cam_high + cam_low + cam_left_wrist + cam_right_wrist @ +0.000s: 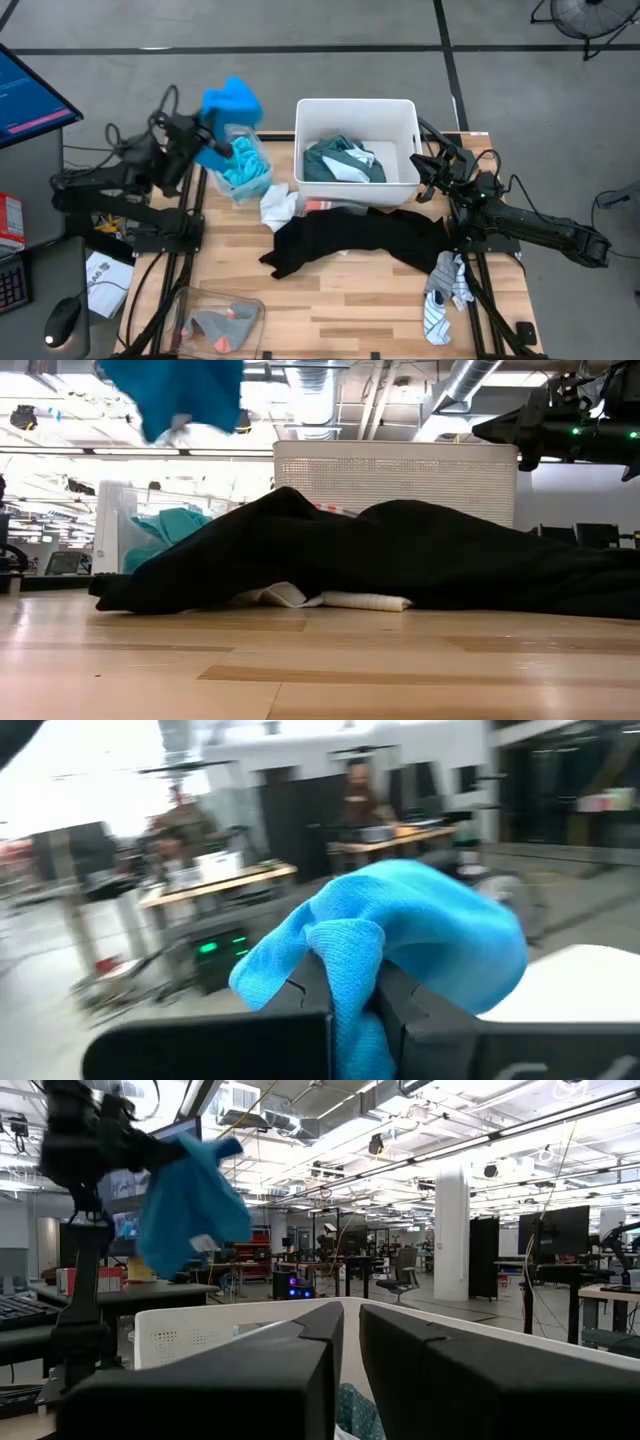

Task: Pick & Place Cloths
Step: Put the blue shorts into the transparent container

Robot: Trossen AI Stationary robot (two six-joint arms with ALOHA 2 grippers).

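Nearest the low camera lies the black garment [400, 560], spread across the middle of the table [330, 300] with its long axis running left to right. It covers most of a white cloth [330, 600], of which only a folded edge shows beneath it; from above, more white cloth shows at the garment's far left end. The garment also hides the lower part of the white tub [357, 110] behind it. Inside the tub rests a teal-green garment [335, 160], bunched, with a white patch on it.

Left gripper [345, 990] is raised above the far left of the table, clenched on a bright blue cloth [232, 100]. The cloth hangs down from the fingers; its top is cut off in the low view.

Below it stands a clear bin [243, 165] holding turquoise fabric [245, 175]. The bin's outline is hard to make out.

Right gripper [428, 165] waits beside the tub's right wall, fingers nearly together with a narrow gap and nothing between them.

Striped socks [445, 290] lie at the near right, long axis near to far. Grey socks [222, 325] sit in a clear tray at the near left edge.
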